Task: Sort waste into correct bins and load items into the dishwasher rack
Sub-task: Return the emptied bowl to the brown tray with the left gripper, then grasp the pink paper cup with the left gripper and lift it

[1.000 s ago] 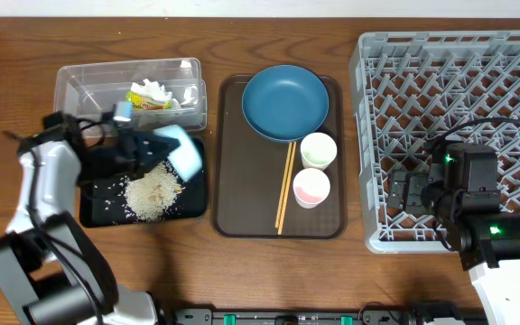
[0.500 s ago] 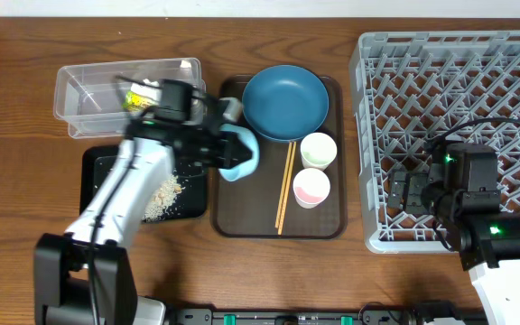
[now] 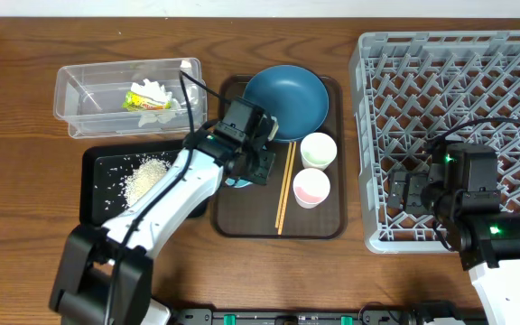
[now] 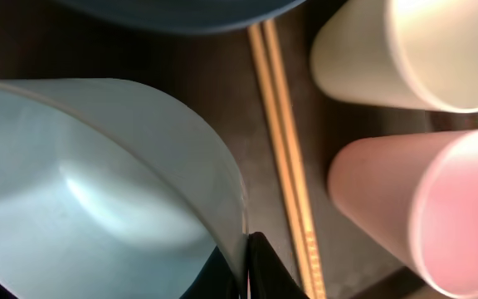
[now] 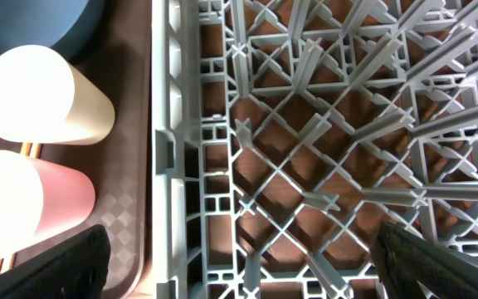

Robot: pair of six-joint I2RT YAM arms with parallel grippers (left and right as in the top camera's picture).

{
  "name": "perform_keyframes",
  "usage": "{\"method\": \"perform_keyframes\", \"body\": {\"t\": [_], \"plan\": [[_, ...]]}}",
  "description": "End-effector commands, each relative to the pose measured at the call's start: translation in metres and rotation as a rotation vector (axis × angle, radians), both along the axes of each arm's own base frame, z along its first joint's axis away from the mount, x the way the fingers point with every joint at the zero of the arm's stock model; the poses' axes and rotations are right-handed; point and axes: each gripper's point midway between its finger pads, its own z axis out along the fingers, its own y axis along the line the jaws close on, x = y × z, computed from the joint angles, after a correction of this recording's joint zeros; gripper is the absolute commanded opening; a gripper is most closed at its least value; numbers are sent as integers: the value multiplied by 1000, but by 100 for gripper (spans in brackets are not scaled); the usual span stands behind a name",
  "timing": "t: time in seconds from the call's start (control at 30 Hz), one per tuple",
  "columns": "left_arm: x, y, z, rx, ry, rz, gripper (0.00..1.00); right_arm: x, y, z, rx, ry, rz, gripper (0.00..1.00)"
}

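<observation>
L jaws pinch the small bowl (image 4: 98,191) by its rim. Bowl's now over the brown tray (image 3: 242,217), next to the chopsticks (image 3: 284,185); 1 s ago it was over the black tray (image 3: 93,194). R jaws stay wide apart over the rack (image 3: 459,81). Brown wood surface (image 3: 16,135) under all.

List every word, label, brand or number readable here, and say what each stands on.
None can be read in any view.
Yellow-green snack wrapper in the clear tub: any print is too small and blurred to read.
Pale blue bowl, cream cup, pink cup, dishwasher rack: no markings visible.
</observation>
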Motion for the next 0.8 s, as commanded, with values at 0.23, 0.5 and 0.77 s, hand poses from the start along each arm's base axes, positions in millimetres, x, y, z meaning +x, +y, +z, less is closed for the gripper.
{"method": "perform_keyframes", "body": {"t": [0.23,0.5,0.77], "plan": [[1,3,-16,31,36,24,17,3,-4,8,-17,-19,-3,99],[0,-5,12,-31,7,8,43,3,-4,8,-17,-19,-4,99],[-5,-25,56,-170,-64,-42,52,4,-4,8,-16,-21,-4,99]]}}
